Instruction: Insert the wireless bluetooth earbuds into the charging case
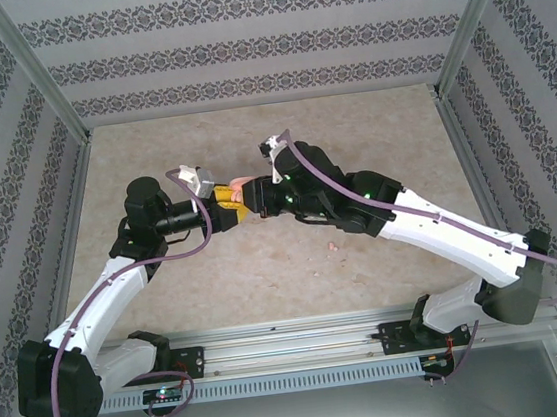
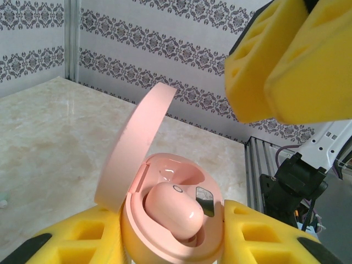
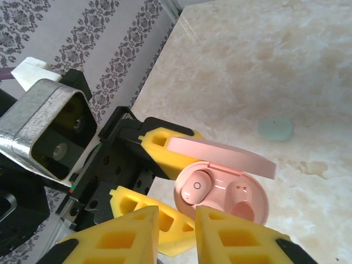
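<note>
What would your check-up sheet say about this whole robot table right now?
Surface: beige marbled tabletop.
Job's things: pink charging case with its lid open, one pink earbud seated, the other socket looks empty. A pale green oval piece and a small pink bit lie on the table, too small to name.
Clutter: nothing seen.
Pincers: left pincer clamps the case. Right pincer hangs near it, fingers close together, nothing seen between them.
Cables: purple cable along each arm.
Surroundings: patterned walls, metal rail at the near edge.
</note>
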